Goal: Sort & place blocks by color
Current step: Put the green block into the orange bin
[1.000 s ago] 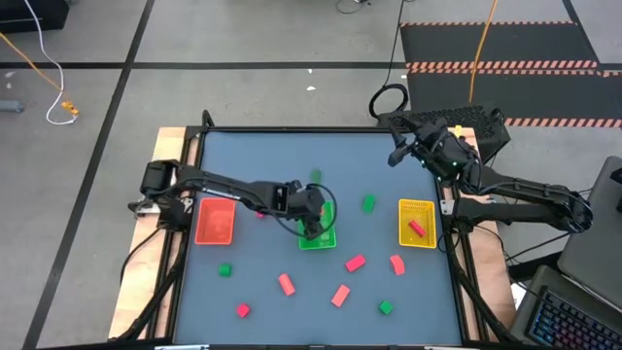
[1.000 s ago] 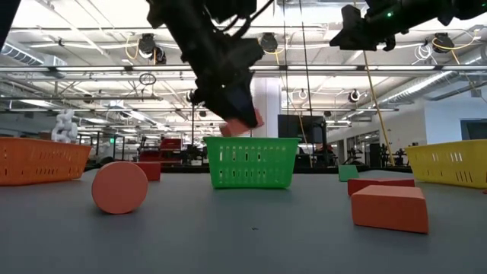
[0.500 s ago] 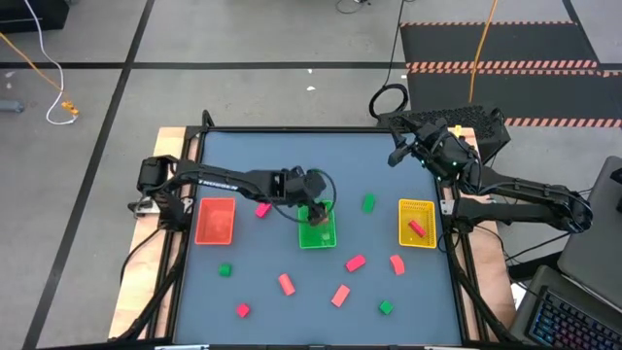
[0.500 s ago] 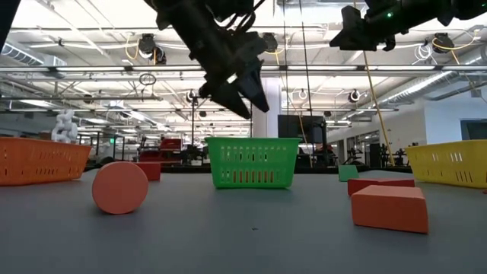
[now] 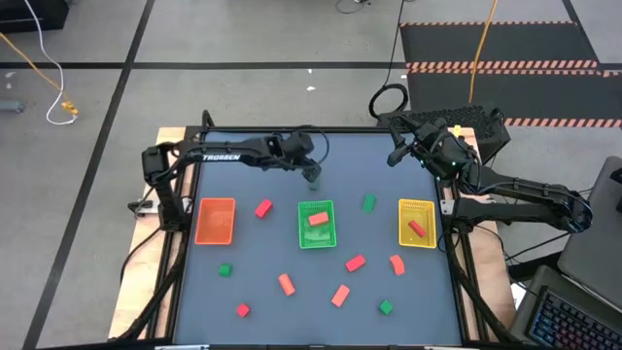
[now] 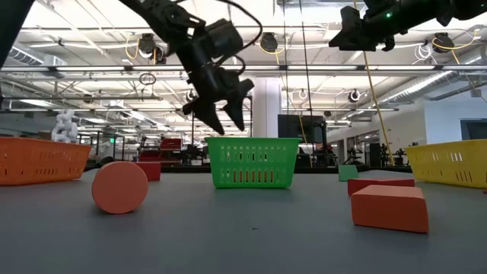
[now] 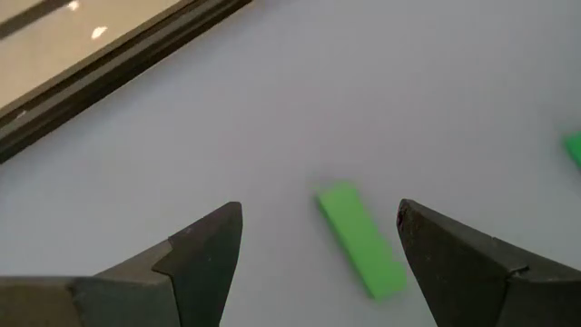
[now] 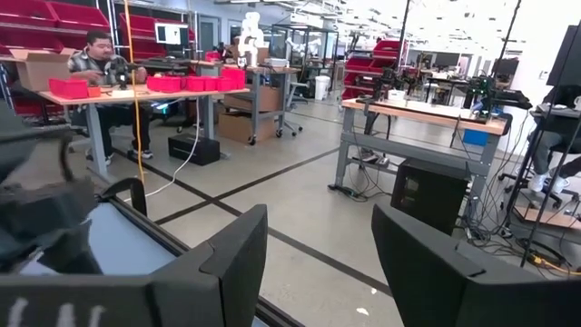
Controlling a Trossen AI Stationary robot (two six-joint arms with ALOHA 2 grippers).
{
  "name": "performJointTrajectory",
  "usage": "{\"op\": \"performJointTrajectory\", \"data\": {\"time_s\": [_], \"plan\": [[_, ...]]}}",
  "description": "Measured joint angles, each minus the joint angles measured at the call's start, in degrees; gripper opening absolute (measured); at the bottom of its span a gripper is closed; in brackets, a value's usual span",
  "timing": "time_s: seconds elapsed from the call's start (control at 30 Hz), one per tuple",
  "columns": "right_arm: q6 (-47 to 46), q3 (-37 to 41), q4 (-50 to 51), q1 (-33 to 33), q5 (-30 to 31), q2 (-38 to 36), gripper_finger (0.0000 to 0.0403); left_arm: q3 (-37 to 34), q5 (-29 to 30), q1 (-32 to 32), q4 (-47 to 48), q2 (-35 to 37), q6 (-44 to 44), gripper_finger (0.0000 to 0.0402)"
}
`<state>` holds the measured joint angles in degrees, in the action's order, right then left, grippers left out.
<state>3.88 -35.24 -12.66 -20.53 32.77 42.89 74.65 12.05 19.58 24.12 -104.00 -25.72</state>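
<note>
My left gripper hangs open above the far middle of the table. In the left wrist view a green bar block lies flat on the table between its fingers, untouched. The green tray holds a pinkish-red block. A red block lies in the yellow tray. The orange tray stands at the left. My right gripper waits, open and raised, over the far right corner.
Loose blocks lie around the trays: red, green, green, red, salmon, red, green. A person sits at a desk in the room beyond.
My left gripper has opened over the green tray and let go of the pinkish-red block, which now lies in that tray. It has then swung toward the table's far edge and now stands over the green bar.
</note>
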Motion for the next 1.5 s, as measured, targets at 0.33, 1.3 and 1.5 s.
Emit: {"op": "performJointTrajectory", "data": {"time_s": [0.33, 1.3, 1.5], "plan": [[0.34, 0.0, -0.86, 0.0, 0.0, 0.0, 0.0196, 0.0, -0.06, -0.9, -1.56, -4.34, -2.3, 0.0296], [0.44, 0.0, -0.51, -0.01, -0.02, 0.11, 0.0196, 15.49, 3.41, -3.66, 11.11, -17.53, -1.83, 0.0296], [0.26, 0.0, -0.6, -0.02, -0.02, 0.11, 0.0196, 13.68, 3.41, -4.33, 8.73, -17.93, -1.89, 0.0296]]}}
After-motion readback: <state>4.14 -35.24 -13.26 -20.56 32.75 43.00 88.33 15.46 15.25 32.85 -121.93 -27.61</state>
